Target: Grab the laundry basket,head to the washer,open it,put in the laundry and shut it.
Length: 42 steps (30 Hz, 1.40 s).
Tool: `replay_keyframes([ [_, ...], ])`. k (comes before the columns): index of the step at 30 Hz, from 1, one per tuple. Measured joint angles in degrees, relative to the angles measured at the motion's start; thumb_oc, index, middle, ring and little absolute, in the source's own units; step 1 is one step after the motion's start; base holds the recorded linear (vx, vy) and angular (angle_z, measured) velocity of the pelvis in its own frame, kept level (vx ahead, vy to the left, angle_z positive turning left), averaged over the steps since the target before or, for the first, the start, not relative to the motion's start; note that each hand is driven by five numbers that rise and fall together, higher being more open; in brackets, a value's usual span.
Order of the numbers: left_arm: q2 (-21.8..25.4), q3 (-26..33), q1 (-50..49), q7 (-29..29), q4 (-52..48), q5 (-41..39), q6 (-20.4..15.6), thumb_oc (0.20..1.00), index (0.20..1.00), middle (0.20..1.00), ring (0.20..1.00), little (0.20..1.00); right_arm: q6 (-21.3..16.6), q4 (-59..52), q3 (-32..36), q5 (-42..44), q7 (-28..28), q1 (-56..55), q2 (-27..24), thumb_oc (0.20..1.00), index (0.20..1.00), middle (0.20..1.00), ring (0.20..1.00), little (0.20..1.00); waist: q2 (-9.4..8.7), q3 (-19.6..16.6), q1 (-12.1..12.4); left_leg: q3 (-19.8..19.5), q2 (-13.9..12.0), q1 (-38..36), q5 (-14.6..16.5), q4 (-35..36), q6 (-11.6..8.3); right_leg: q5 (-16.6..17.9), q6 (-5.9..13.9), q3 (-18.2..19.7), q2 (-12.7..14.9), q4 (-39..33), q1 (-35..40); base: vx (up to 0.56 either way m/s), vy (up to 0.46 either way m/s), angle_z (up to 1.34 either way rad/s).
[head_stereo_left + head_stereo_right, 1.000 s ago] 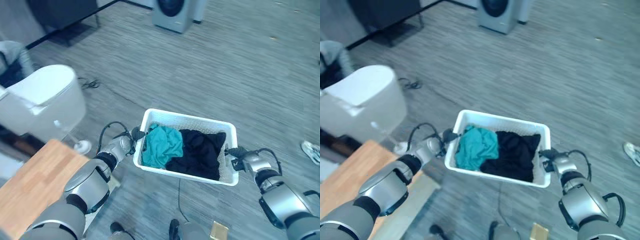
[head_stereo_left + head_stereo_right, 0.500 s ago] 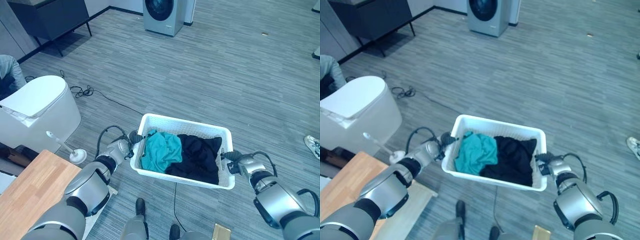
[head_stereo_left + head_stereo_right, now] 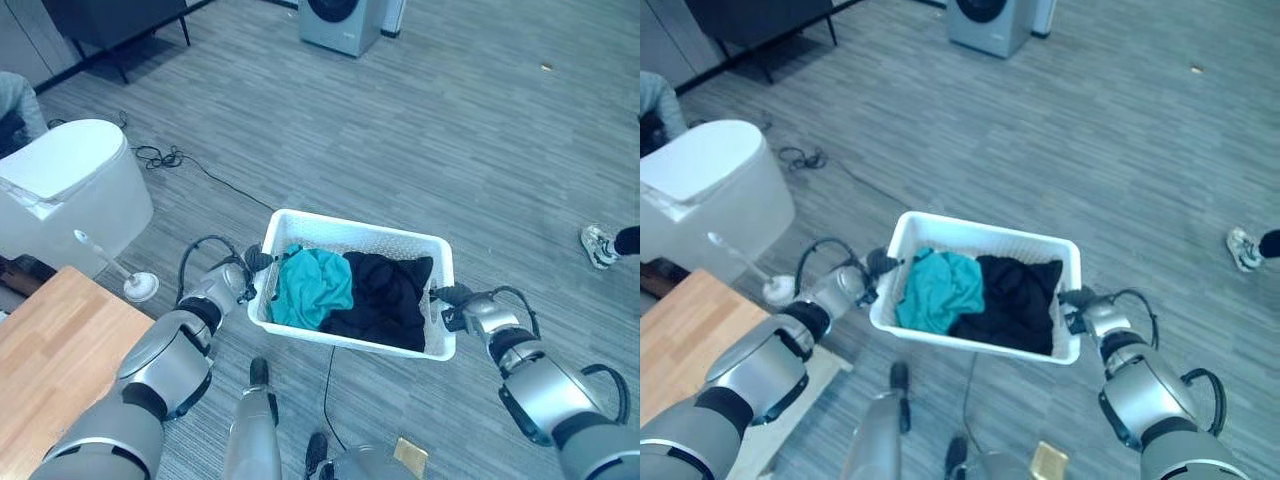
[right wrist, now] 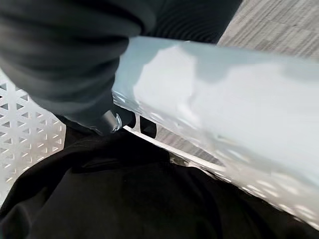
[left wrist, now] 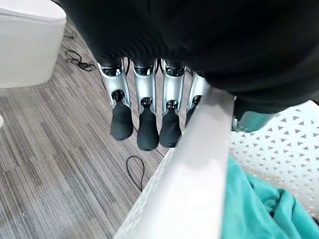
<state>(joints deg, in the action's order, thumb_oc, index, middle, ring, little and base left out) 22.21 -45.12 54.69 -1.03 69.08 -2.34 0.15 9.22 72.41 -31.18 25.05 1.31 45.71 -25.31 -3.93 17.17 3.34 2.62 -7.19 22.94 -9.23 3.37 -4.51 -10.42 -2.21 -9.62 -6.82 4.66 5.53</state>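
— What can you make out from where you stand, starting on the left?

— At the far left there's a white toilet with a white long-handled brush (image 3: 128, 277) standing on the floor beside it, and the corner of a light wooden worktop (image 3: 55, 345), cut off by the edge. Then the left hand (image 3: 248, 275) sits at the left short side of the white perforated plastic laundry basket (image 3: 350, 235). Its wrist view shows the fingers (image 5: 143, 129) hanging down outside the white rim while the thumb goes inside, so it pinches the rim.

— And the basket itself?

— Held up between both hands, above the grey plank floor (image 3: 480, 150). Inside lie a teal crumpled cloth (image 3: 312, 288) on the left and a black crumpled garment (image 3: 385, 300) on the right, touching each other.

— The right hand (image 3: 455, 305)?

— It's at the right short side, on the rim. The dark cover and the rim hide nearly all of it, but its fingers are closed on the rim.

— Room to move?

— Open floor ahead, up to a grey front-loading washing machine (image 3: 342, 22), well apart and cut off at the top. A dark cabinet on thin legs (image 3: 110, 25) stands to its left. At the far right edge, a person's white shoe (image 3: 598, 245).
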Motion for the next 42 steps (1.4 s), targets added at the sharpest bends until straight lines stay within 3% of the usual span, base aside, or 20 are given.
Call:
replay_keyframes([
  [3, -0.01, -0.62, -2.12, 0.21, -0.17, -0.06, 0.2, 0.2, 0.2, 0.2, 0.2, 0.2, 0.56, 0.29, -1.64, -0.09, 0.09, -0.1, 0.25, 0.2, 0.2, 0.2, 0.2, 0.2, 1.37, 1.57, 2.26, 1.08, 1.94, -1.67, 2.51, -6.7, 3.05, -1.68, -0.3, 4.42, -0.78, -2.02, 6.81, 0.69, 0.243, -0.62],
  [4, -0.3, 0.53, -3.7, 0.14, -0.53, -0.13, -0.08, 0.2, 0.2, 0.2, 0.2, 0.2, 0.55, 0.6, -1.49, -0.09, 0.06, -1.2, 0.58, 0.2, 0.2, 0.2, 0.2, 0.2, -0.4, 0.16, 2.5, 2.81, 9.42, -5.52, 3.65, -12.8, 5.78, -3.71, 3.06, 4.22, 2.58, 0.23, 9.49, 0.65, 0.268, -0.92],
  [6, 0.09, 0.87, -5.24, -0.51, -1.75, -0.73, 0.0, 0.2, 0.2, 0.2, 0.2, 0.2, 0.22, -1.31, 1.87, -0.4, -0.76, -3.15, 1.07, 0.2, 0.2, 0.2, 0.2, 0.2, 3.47, -2.01, 2.84, 3.9, 6.99, -12.31, 0.53, -5.73, 10.37, -5.67, 5.92, 2.07, 1.28, 21.47, 1.52, 0.7, 0.33, -0.57],
  [7, 0.57, 0.62, -5.0, -0.66, -1.83, -1.54, 0.08, 0.2, 0.2, 0.2, 0.2, 0.2, -0.26, -2.36, 2.12, -0.4, -1.13, -5.64, 2.06, 0.2, 0.2, 0.2, 0.2, 0.2, -0.34, -2.48, 1.17, 3.85, 10.45, -14.02, 3.62, -6.52, 12.58, -2.98, 7.45, 2.17, 4.7, 34.17, -3.24, 0.44, 0.215, -0.06],
  [9, -0.34, -0.17, -5.56, -0.4, -2.74, -1.62, 0.03, 0.2, 0.2, 0.2, 0.2, 0.2, -0.19, -2.23, 3.24, -0.61, -0.91, -6.8, 1.03, 0.2, 0.2, 0.2, 0.2, 0.2, -0.33, -2.63, -0.26, 3.14, 12.54, -18.17, 6.34, -7.14, 13.21, -0.82, 7.51, 1.4, 11.31, 51.21, -12.23, 0.39, 0.152, 0.22],
  [11, -1.47, -0.34, -4.66, -0.71, -2.61, -1.66, 0.24, 0.2, 0.2, 0.2, 0.2, 0.2, -0.15, -3.74, 3.53, -0.64, -0.99, -7.32, 0.26, 0.2, 0.2, 0.2, 0.2, 0.2, 1.88, -2.9, -1.7, -1.53, 12.47, -21.6, 11.21, -7.07, 14.91, -1.48, 6.35, 2.02, 13.05, 52.67, -18.69, 0.52, 0.097, 0.11],
  [13, -1.35, 0.67, -3.26, -0.88, -2.0, -1.64, 0.52, 0.2, 0.2, 0.2, 0.2, 0.2, -0.28, -4.38, 3.66, -0.61, -0.93, -7.21, -0.33, 0.2, 0.2, 0.2, 0.2, 0.2, 4.04, -1.68, -3.28, -3.3, 10.52, -24.63, 10.79, -7.23, 12.46, -2.96, 3.79, 2.68, 12.68, 48.46, -21.48, 0.42, -0.058, 0.36],
  [14, -2.65, 0.55, -2.99, -1.07, -2.2, -1.63, 0.86, 0.2, 0.2, 0.2, 0.2, 0.2, -0.22, -5.86, 4.73, -0.6, -0.38, -8.27, -1.41, 0.2, 0.2, 0.2, 0.2, 0.2, 5.0, -1.77, -3.85, -5.76, 10.2, -26.37, 13.42, -7.65, 15.31, -4.14, 4.35, 4.23, 10.21, 47.13, -24.37, 0.37, -0.096, 0.64],
  [15, -3.5, 1.75, -2.69, -1.1, -2.04, -1.59, 0.92, 0.2, 0.2, 0.2, 0.2, 0.2, -0.66, -7.07, 4.66, -0.55, -0.29, -9.52, -2.86, 0.2, 0.2, 0.2, 0.2, 0.2, 7.32, -0.61, -5.97, -9.73, 7.9, -30.2, 14.36, -7.07, 12.94, -3.66, 3.08, 6.31, 6.54, 36.76, -24.76, 0.51, -0.147, 0.93],
  [17, -4.82, 1.56, -1.82, -0.87, -0.75, -1.52, 0.72, 0.2, 0.2, 0.2, 0.2, 0.2, -0.37, -7.33, 4.4, -0.05, -0.04, -10.16, -3.69, 0.2, 0.2, 0.2, 0.2, 0.2, 5.43, -1.04, -8.27, -9.88, 8.98, -31.42, 15.71, -10.68, 11.23, 1.95, 4.16, 8.16, 7.61, 22.18, -26.71, 0.72, -0.231, 1.1],
  [19, -6.75, 1.77, -0.39, -0.9, -0.46, -1.0, 0.28, 0.2, 0.2, 0.2, 0.2, 0.2, -0.42, -9.77, 4.8, 0.11, 0.07, -11.11, -6.98, 0.2, 0.2, 0.2, 0.2, 0.2, 6.21, -2.31, -10.11, -15.64, 7.5, -33.3, 21.28, -9.73, 8.76, 6.56, 9.35, 10.82, 9.64, 4.57, -28.77, 0.67, -0.191, 1.15],
  [20, -7.11, 1.59, -0.02, -1.0, 0.06, -0.88, 0.16, 0.2, 0.2, 0.2, 0.2, 0.2, -0.36, -9.75, 5.4, 0.14, -0.01, -11.3, -6.97, 0.2, 0.2, 0.2, 0.2, 0.2, 3.9, -2.46, -10.79, -15.48, 8.8, -34.83, 22.2, -10.18, 7.27, 7.11, 10.78, 11.61, 13.06, 1.62, -28.47, 0.55, -0.155, 1.14],
  [22, -7.58, 1.56, -0.66, -0.79, 2.25, 1.06, 1.19, 0.2, 0.2, 0.2, 0.2, 0.2, -0.34, -8.91, 5.65, -0.07, -0.32, -10.69, -5.91, 0.2, 0.2, 0.2, 0.2, 0.2, 4.46, -3.26, -11.53, -13.36, 4.94, -37.85, 26.49, -11.22, 0.71, 14.89, 13.24, 2.53, 15.16, 6.46, -27.79, 0.49, -0.17, 0.81],
  [24, -7.25, 1.58, -0.08, -0.95, 1.11, 1.22, 0.98, 0.2, 0.2, 0.2, 0.2, 0.2, -0.31, -8.21, 5.31, -0.02, 0.11, -10.34, -6.06, 0.2, 0.2, 0.2, 0.2, 0.2, 4.61, -3.4, -10.83, -11.35, 5.5, -38.0, 24.87, -16.47, -2.5, 13.26, 8.15, 0.82, 12.01, 13.74, -25.42, 0.65, -0.282, 0.71],
  [26, -6.14, 1.58, 0.01, -0.89, 1.09, 1.2, 0.25, 0.2, 0.2, 0.2, 0.2, 0.2, -0.28, -8.16, 5.65, -0.04, 0.13, -8.93, -5.68, 0.2, 0.2, 0.2, 0.2, 0.2, 4.45, -3.43, -10.14, -9.77, 4.99, -38.52, 22.11, -19.92, -1.71, 10.7, 5.39, 0.81, 9.45, 13.75, -22.74, 0.58, -0.302, 0.31],
  [28, -5.97, 3.79, -1.21, -0.98, 0.91, 1.06, -0.51, 0.2, 0.2, 0.2, 0.2, 0.2, -0.4, -8.04, 5.66, -0.11, -0.05, -7.78, -5.77, 0.2, 0.2, 0.2, 0.2, 0.2, 4.31, -3.41, -10.47, -7.9, 2.02, -32.06, 18.75, -38.78, -5.79, 9.84, 2.8, -2.1, 8.16, 11.68, -17.22, 0.4, -0.373, 0.18],
  [30, -5.52, 4.28, -1.97, -0.82, 1.24, 0.56, -0.38, 0.2, 0.2, 0.2, 0.2, 0.2, -0.09, -8.27, 3.17, -0.12, -0.11, -6.7, -5.84, 0.2, 0.2, 0.2, 0.2, 0.2, 4.66, -3.99, -9.29, -6.4, 0.74, -26.9, 3.36, -52.33, -4.53, 8.14, -0.65, -1.69, 5.54, 11.47, -14.76, 0.27, -0.302, -0.17],
  [32, -5.03, 4.51, -1.61, -0.94, 1.02, 0.37, -0.33, 0.2, 0.2, 0.2, 0.2, 0.2, -0.04, -7.83, 2.88, -0.08, -0.28, -6.68, -4.98, 0.2, 0.2, 0.2, 0.2, 0.2, 2.29, -4.91, -8.99, -0.8, -0.66, -19.14, 3.56, -58.89, -2.67, 7.76, -3.0, -2.16, 5.33, 10.82, -14.11, 0.3, -0.25, -0.04],
  [36, -4.43, 4.54, -2.31, -0.63, 1.1, -0.05, 0.64, 0.2, 0.2, 0.2, 0.2, 0.2, 0.61, -7.79, 2.4, -0.07, -0.92, -6.58, -3.87, 0.2, 0.2, 0.2, 0.2, 0.2, -0.67, -4.29, -8.19, 9.34, -4.35, -12.38, 6.18, -46.63, -0.08, 9.87, -4.19, -2.09, 4.99, 4.83, -8.31, 0.25, -0.069, -0.02],
  [42, -3.39, 4.43, -3.5, -0.45, -0.33, -1.74, 1.27, 0.2, 0.2, 0.2, 0.2, 0.2, 0.62, -7.31, 1.91, -0.1, -1.25, -7.58, -2.33, 0.2, 0.2, 0.2, 0.2, 0.2, -0.13, -4.52, -5.34, 8.28, -4.39, -10.58, 2.04, -6.41, -3.23, 10.65, -3.69, 1.99, 0.54, -6.15, 0.1, 0.43, 0.066, -0.33],
])
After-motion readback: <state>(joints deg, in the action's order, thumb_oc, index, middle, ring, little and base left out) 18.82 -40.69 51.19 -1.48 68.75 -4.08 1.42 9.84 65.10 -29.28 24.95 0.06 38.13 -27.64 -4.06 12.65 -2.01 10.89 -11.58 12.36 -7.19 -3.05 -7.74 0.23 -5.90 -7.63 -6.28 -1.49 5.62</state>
